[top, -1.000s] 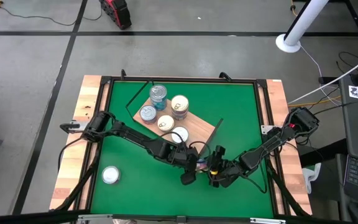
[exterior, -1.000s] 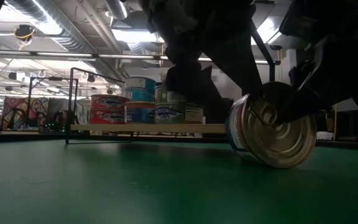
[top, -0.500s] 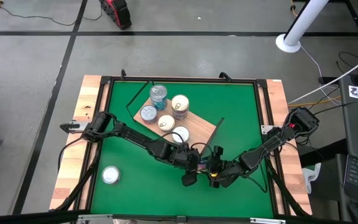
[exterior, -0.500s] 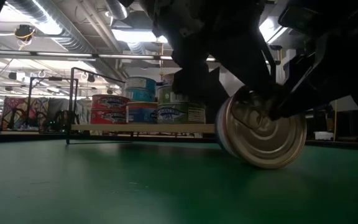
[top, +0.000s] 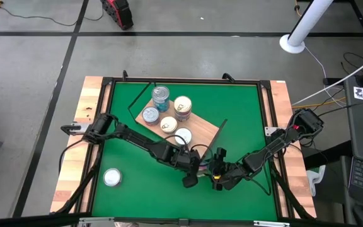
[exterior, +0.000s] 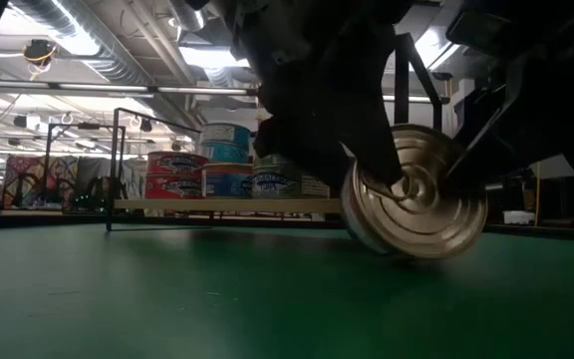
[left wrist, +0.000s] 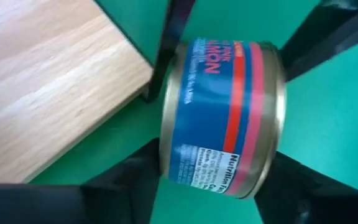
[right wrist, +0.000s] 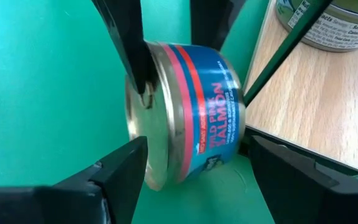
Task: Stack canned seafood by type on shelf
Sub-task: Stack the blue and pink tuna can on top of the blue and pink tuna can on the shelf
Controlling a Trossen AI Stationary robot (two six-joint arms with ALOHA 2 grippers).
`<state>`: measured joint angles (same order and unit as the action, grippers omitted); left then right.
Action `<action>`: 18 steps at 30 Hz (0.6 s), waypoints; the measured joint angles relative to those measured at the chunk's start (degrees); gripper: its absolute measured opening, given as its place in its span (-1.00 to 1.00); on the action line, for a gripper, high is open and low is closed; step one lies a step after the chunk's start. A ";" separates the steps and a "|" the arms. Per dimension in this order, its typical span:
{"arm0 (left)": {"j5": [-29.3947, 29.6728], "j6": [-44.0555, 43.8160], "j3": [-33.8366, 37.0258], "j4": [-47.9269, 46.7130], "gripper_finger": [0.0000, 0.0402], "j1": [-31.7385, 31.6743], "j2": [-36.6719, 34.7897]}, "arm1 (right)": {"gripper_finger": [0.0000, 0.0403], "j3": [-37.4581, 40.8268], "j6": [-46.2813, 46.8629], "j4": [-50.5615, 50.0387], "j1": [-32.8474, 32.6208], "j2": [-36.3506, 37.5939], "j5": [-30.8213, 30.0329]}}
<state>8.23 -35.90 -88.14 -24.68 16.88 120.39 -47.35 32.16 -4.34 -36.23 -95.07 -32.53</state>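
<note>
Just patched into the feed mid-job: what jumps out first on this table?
Near the table's middle, the left gripper and right gripper meet around one blue-and-red salmon tin, tipped on its edge just off the shelf corner, fingers of both arms bracketing it. Stacked tins crowd the shelf's far end, and a lone silver tin sits front-left on the green mat.

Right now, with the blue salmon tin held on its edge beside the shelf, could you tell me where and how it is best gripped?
Grip the salmon tin across its two flat end faces, coming from above. It is held on its side just above the green mat, so the curved labelled wall would probably roll or slip between fingers, while the lids give flat, parallel surfaces. Both the left gripper and right gripper already straddle it.
</note>
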 joint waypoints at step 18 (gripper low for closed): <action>-7.92 -6.06 0.04 -0.50 -0.03 -0.13 -2.90 | 0.39 -1.01 -0.85 -6.70 -0.17 3.31 1.55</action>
<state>0.31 -41.96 -88.09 -25.18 16.76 117.49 -48.36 31.31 -11.04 -36.40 -91.76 -30.98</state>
